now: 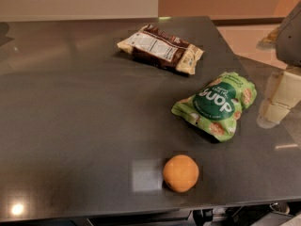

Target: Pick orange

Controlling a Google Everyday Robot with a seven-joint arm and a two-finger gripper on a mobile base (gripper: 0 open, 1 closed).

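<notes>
The orange [180,173] sits on its own near the front edge of the dark grey table [70,126], a little right of the middle. It is round and matte, resting directly on the tabletop with nothing touching it. Just to its left a pale square of reflected light [146,175] lies on the surface.

Behind it and slightly to the right lies a green snack bag [216,105], puffed up and crumpled, with white lettering on a dark green circle (the lettering reads upside down from here). It is clearly apart from the orange, with bare table between them.

Further back, near the far edge, a second snack bag [162,48] in brown and cream lies flat at a slant, label side up. It is well apart from the green bag.

The gripper [277,102] is off at the right side, a pale, blocky shape hanging well above the table's right edge, beside the green bag but not touching it, and well away from the orange. It holds nothing that I can see. Whether it is spread or pressed together I can't make out. Above it the grey arm [291,32] runs out at the right.
</notes>
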